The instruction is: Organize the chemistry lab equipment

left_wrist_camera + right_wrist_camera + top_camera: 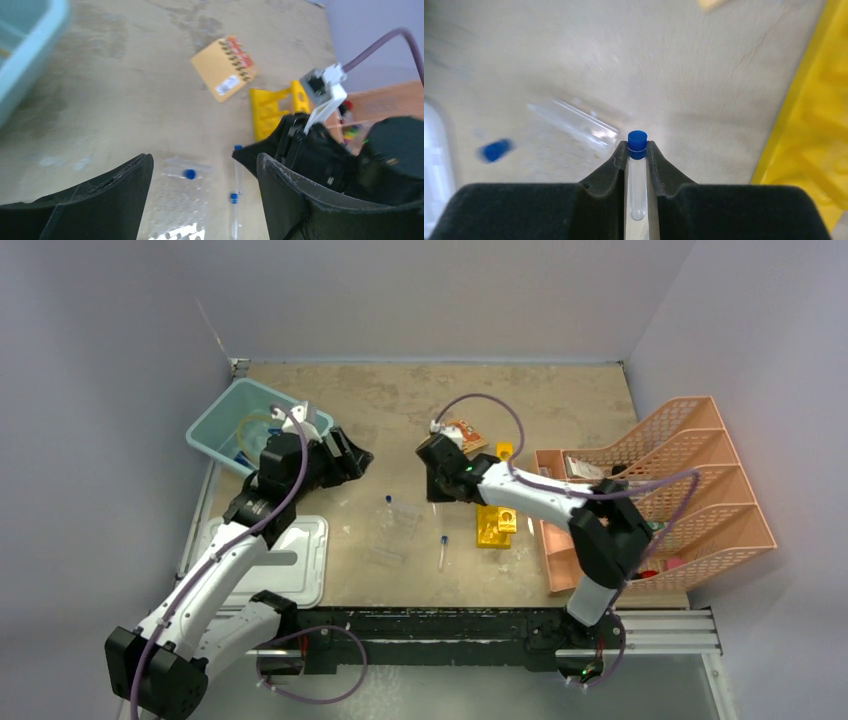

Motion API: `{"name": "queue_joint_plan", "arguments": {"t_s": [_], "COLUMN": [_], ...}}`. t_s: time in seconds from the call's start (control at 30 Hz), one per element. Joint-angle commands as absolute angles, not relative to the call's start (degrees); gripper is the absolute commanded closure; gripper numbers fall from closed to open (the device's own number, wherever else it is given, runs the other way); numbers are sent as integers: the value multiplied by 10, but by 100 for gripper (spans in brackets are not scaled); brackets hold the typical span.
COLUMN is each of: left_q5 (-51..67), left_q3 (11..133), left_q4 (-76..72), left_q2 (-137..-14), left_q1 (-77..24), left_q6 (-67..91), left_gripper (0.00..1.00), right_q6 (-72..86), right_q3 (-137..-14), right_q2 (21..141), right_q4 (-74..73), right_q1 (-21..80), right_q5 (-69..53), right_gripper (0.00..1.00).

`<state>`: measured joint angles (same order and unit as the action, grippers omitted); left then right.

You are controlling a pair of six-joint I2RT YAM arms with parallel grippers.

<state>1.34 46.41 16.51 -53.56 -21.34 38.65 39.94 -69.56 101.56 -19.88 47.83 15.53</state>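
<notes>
On the tan table [400,400], the right gripper [637,150] pinched one blue-capped tube [637,185] between narrow fingers, cap upward and poking just past the fingertips. This was near mid-table, just beside the yellow rack [497,525]. The left gripper [205,160] hovered with its fingers spread wide and nothing between them, above bare board beside the teal bin [215,430].

Bare tabletop ran along the far edge between the bin and a spiral notebook [468,435], and a narrower strip lay between the two grippers. The table's other sides were occupied. The bin filled the far left corner, a white tray [300,565] lay at the near left edge, and a pink mesh organiser [700,480] lined the right side.

By count, the left wrist view showed three blue caps. One cap was on the third tube [189,174], which sat at the far end of the single clear rack [395,535]. Another was right at the right gripper's tip. The last capped the second tube [441,552], which lay loose on the board between the clear rack and the yellow rack.

There was one yellow rack. Its far end peeked out beyond the right arm, next to the notebook.
</notes>
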Motion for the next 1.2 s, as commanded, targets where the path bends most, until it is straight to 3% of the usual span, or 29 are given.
{"name": "queue_joint_plan", "arguments": {"t_s": [0.0, 0.23, 0.57, 0.7, 1.03, 1.17], "left_q5": [159, 219, 277, 272, 330, 344], "left_q3": [464, 505, 562, 574, 600, 605], "left_q4": [-11, -158, -340, -343, -360, -339], "left_q2": [-551, -644, -786, -815, -857, -861], "left_q1": [-234, -264, -301, -306, -323, -324], "left_q6": [397, 415, 480, 482, 480, 455], "left_gripper": [25, 31, 35, 52, 70, 92], "right_q6": [345, 328, 380, 393, 438, 442], "right_q3": [-690, -707, -720, -712, -687, -685], "right_q2": [893, 799, 760, 750, 741, 739], "right_q4": [-80, 10, 53, 53, 63, 58], "right_q1": [446, 381, 315, 304, 286, 282], "right_q5": [146, 70, -19, -38, -85, -94], "right_gripper": [87, 86, 85, 85, 85, 84]}}
